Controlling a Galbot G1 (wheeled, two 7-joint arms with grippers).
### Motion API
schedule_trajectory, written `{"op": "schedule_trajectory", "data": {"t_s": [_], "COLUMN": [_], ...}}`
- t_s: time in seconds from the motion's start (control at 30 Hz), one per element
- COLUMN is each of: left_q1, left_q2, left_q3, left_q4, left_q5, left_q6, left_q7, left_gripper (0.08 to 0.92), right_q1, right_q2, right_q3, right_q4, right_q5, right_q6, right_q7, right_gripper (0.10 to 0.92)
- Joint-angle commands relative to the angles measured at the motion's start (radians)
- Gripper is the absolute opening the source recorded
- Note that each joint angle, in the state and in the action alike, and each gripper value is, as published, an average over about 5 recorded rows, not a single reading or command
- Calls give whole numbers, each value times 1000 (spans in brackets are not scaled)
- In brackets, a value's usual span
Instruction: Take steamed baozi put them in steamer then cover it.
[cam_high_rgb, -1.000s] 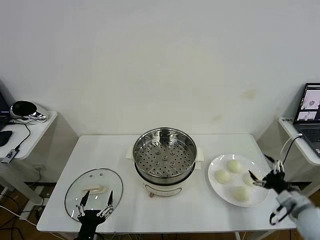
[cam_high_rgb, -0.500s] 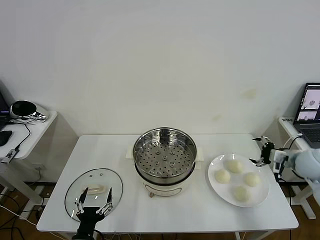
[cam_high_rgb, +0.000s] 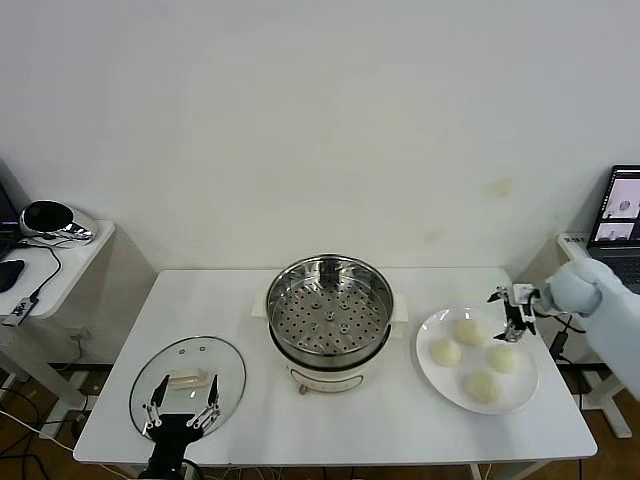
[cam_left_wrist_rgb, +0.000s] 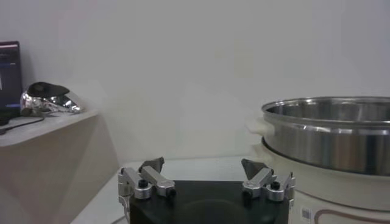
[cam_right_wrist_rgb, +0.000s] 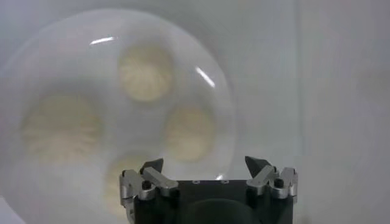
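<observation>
No text, label or number can be read anywhere.

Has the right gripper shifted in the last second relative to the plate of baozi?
Yes. The right gripper has swung from the plate's near right edge toward the wall, now open above its far right rim, beside the steamed baozi.

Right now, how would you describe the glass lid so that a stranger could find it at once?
On the white table, look to the robot's left of the steel steamer in the middle. The glass lid lies flat near the front edge, just beyond the left gripper. Unlike the white plate, it is see-through, with a cream handle at its centre.
</observation>
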Motion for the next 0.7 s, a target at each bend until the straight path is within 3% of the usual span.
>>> {"op": "schedule_trajectory", "data": {"t_s": [0.03,0.47,0.7], "left_q1": [1,10,13], "left_q2": [1,-2,-6], "left_q3": [-2,-14,-11], "left_q4": [-1,-3,-4], "left_q5": [3,13,18], "left_q6": [0,-7,-8], "left_q7": [0,0,0], "left_gripper": [823,823,823], "right_q1": [115,104,96], "right_q2": [78,171,172], "right_q3": [-138,-127,-127], "right_q4": [-124,-218,-215], "right_q5": [-2,-46,-54], "right_q6": [14,28,26], "right_q7": [-45,-30,-38], "right_gripper": [823,821,775]}}
